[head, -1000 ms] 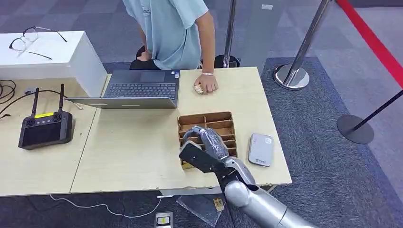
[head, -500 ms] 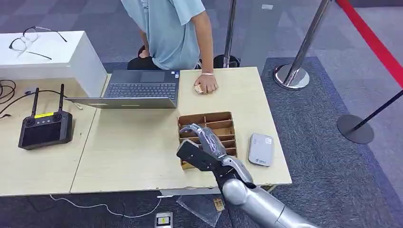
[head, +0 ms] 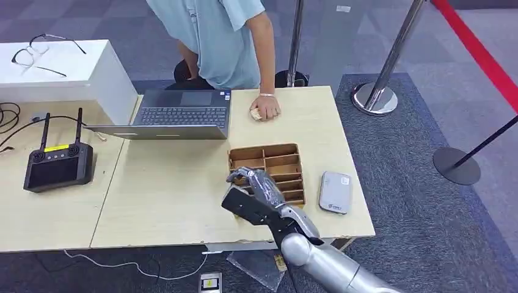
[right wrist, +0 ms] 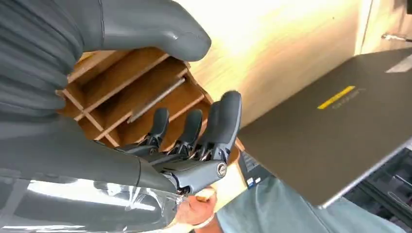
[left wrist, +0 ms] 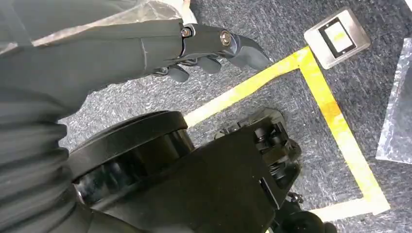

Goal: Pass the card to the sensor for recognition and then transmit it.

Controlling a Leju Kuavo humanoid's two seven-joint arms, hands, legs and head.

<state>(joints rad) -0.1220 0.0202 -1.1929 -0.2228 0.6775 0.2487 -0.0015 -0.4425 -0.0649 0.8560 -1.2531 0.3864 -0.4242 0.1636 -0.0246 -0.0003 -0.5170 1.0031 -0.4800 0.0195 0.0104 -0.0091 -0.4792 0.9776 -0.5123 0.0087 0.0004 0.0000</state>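
A grey laptop (head: 177, 114) lies open at the far side of the light wooden worktop (head: 171, 189). A person in a pale blue shirt (head: 214, 36) stands beyond it, one hand (head: 265, 111) resting on the worktop just beside the laptop. On the neighbouring worktop lies a black remote controller (head: 58, 165) with two upright antennas, and cables (head: 12, 119) trail nearby. A white box (head: 73, 70) behind it carries a pair of glasses (head: 36, 52). Chrome barrier posts (head: 382, 73) stand on the grey carpet (head: 415, 201), where a red stripe (head: 482, 55) runs diagonally.
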